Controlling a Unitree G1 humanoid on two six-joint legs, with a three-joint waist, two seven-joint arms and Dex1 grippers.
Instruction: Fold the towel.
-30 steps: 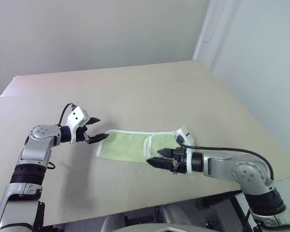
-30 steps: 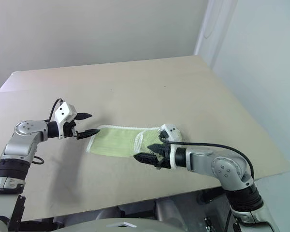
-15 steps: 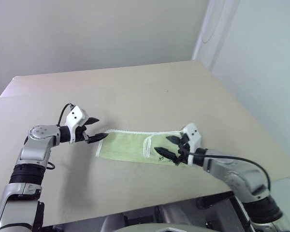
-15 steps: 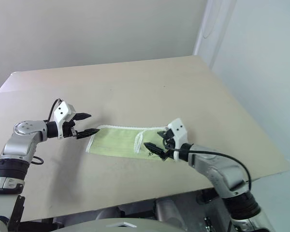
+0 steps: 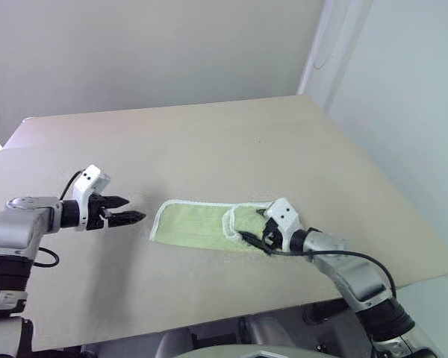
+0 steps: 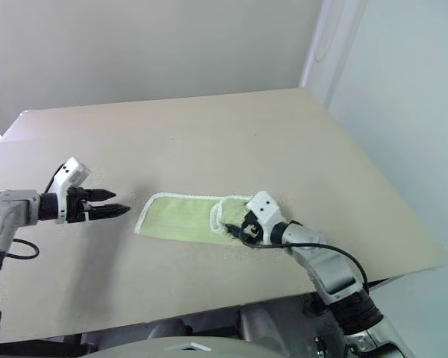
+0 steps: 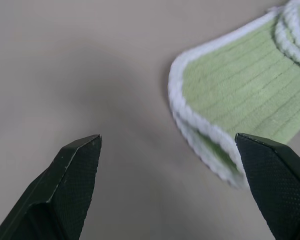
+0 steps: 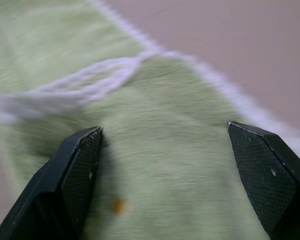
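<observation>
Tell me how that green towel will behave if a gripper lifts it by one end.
The towel lies flat in soft folded layers, so it will probably droop and unfold when lifted. Its thin ribbed cloth, seen past the left gripper, looks light. Pushed by the right gripper, it would likely bunch rather than slide whole.

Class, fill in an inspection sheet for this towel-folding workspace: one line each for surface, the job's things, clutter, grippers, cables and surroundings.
Surface: beige table, flat and matte.
Job's things: towel, light green with white edging, lying folded in a long strip, one end doubled over on the robot's right.
Clutter: nothing seen.
Grippers: left gripper open, off the towel's left end, apart from it; right gripper open, low over the towel's doubled end.
Cables: black cable along the right arm; another by the left wrist.
Surroundings: plain pale walls behind and to the right.
</observation>
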